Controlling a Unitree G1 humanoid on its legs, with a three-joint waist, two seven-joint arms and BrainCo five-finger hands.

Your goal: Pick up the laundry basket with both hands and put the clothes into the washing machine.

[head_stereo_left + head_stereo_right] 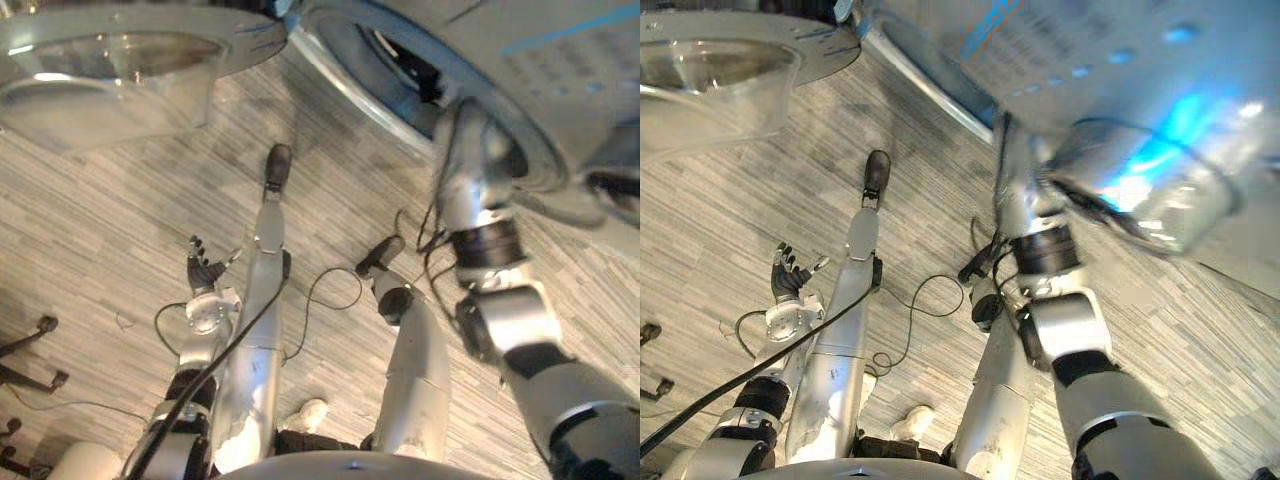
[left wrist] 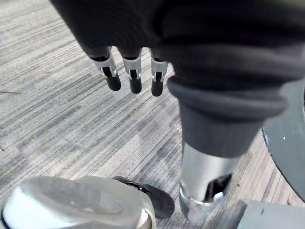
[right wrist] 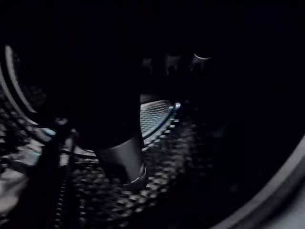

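Note:
The washing machine (image 1: 560, 60) stands at the upper right, and its round glass door (image 1: 120, 60) is swung open to the upper left. My right arm reaches into the machine's opening (image 1: 400, 95). The right wrist view looks into the dark perforated drum (image 3: 162, 191) with a pale paddle (image 3: 157, 117). There my right hand (image 3: 121, 157) shows dimly, thumb out and fingers (image 3: 171, 61) in a straight row, holding nothing I can make out. A pale patch (image 3: 14, 191) lies low in the drum; I cannot tell what it is. My left hand (image 1: 203, 268) hangs low over the floor, fingers (image 2: 135, 81) straight and holding nothing.
Grey plank-pattern floor (image 1: 100, 230) spreads under both arms. Dark chair legs with castors (image 1: 30, 360) stand at the left edge. The open door overhangs the floor at the upper left. The machine's grey rim (image 2: 286, 157) sits close beside my left hand.

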